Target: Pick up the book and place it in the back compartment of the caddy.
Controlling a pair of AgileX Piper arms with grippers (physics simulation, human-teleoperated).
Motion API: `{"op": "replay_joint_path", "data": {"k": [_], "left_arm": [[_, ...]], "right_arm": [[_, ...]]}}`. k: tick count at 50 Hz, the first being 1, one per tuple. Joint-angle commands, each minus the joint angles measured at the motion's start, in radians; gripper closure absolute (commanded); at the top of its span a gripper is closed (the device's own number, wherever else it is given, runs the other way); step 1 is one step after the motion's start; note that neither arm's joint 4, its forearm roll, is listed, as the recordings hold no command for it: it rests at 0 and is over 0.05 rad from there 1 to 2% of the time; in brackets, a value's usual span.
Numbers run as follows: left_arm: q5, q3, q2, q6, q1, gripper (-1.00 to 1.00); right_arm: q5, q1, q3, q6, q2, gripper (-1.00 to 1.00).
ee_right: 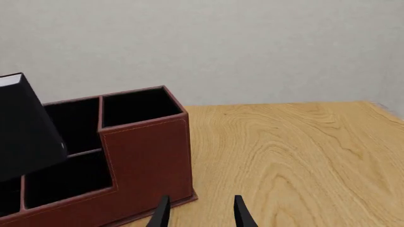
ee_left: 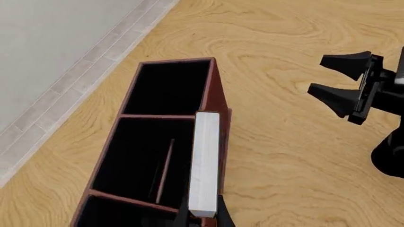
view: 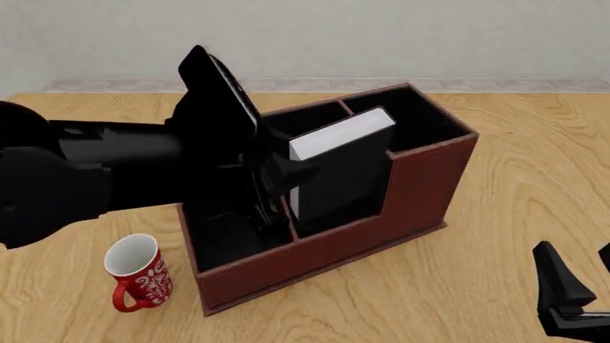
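Observation:
The black book [view: 338, 168] with its white page block [ee_left: 205, 161] hangs tilted over the red-brown caddy [view: 419, 186]. My left gripper [view: 284, 179] is shut on it, fingers [ee_left: 224, 216] at the book's near end. The book's lower end sits behind the caddy's low front wall, in the middle strip beside the tall end cell [ee_left: 170, 85]. It hangs over the narrow back compartment [ee_left: 180, 156]; whether it touches the floor is hidden. My right gripper [ee_right: 200, 215] stands open and empty over the table, right of the caddy [ee_right: 148, 156], also visible as the right gripper [ee_left: 319, 75].
A red mug [view: 133, 271] with a white pattern stands on the wooden table [view: 496, 236] in front of the caddy's left corner. The bulky left arm [view: 105, 171] hides the caddy's left cells. A grey wall runs behind the table.

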Motion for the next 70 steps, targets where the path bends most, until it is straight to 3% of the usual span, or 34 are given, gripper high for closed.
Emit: {"op": "replay_joint_path", "data": {"k": [1,70], "left_arm": [[-0.037,-0.003,0.043,0.016,0.043,1.00],[-0.256,0.032,0.272,-0.010,0.108,1.00]], "right_arm": [[0.006,0.000,-0.001,0.000,-0.005,-1.00],[0.006,0.000,-0.001,0.000,-0.005,-1.00]]}}
